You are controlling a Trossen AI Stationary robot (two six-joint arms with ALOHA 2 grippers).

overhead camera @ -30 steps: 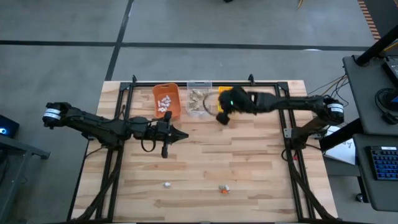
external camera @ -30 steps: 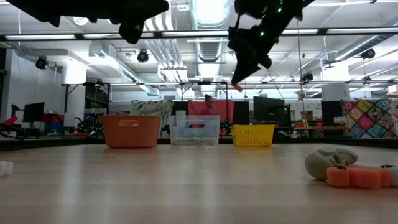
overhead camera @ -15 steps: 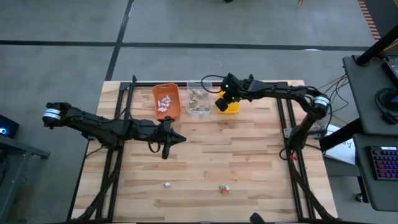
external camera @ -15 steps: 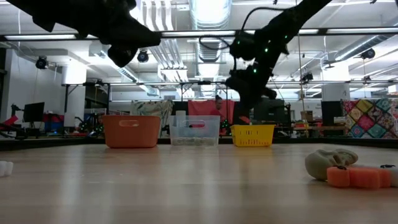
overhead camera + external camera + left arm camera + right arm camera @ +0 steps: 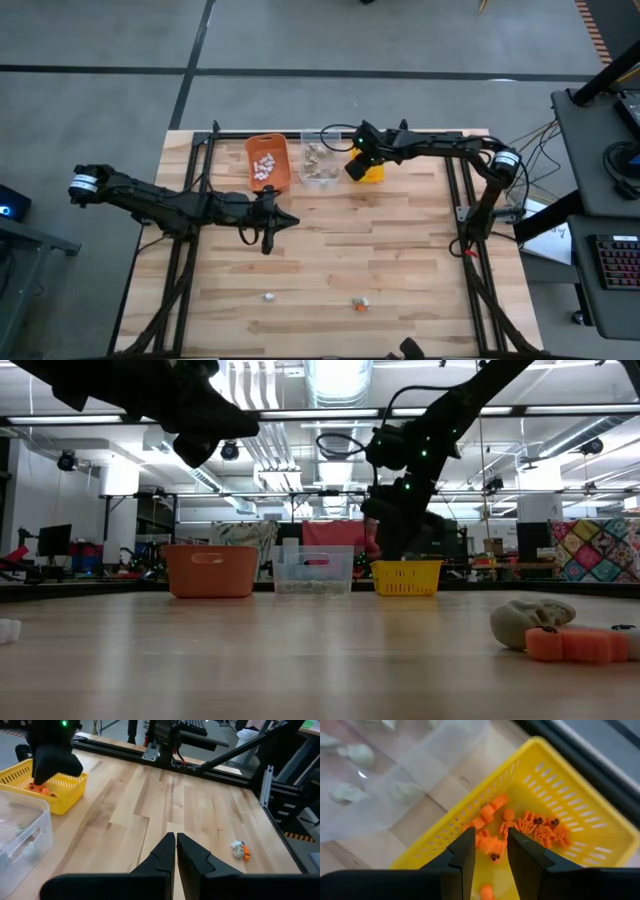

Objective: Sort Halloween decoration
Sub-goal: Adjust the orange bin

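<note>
My right gripper (image 5: 491,851) hangs open over the yellow bin (image 5: 580,815), fingers pointing down into it; in the high view (image 5: 352,168) it covers part of that bin. Several orange trinkets (image 5: 535,827) lie on the bin's floor, and nothing is pinched between the fingers. My left gripper (image 5: 175,839) is shut and empty, hovering above the table's middle left (image 5: 296,220). Loose decorations rest on the wood near the front edge: a white one (image 5: 268,296) and an orange-and-pale one (image 5: 359,304), which also shows in the left wrist view (image 5: 239,850).
The orange bin (image 5: 268,163) holds white trinkets and the clear bin (image 5: 320,160) holds grey-tan ones; both stand in a row with the yellow bin at the far edge. In the low view a grey-tan skull (image 5: 532,622) and an orange piece (image 5: 582,644) lie close to the camera.
My right gripper has swung toward the table's far edge and come down over the yellow bin, its fingers now just above the bin's rim. My left gripper has tipped its fingers somewhat downward while staying in place.
</note>
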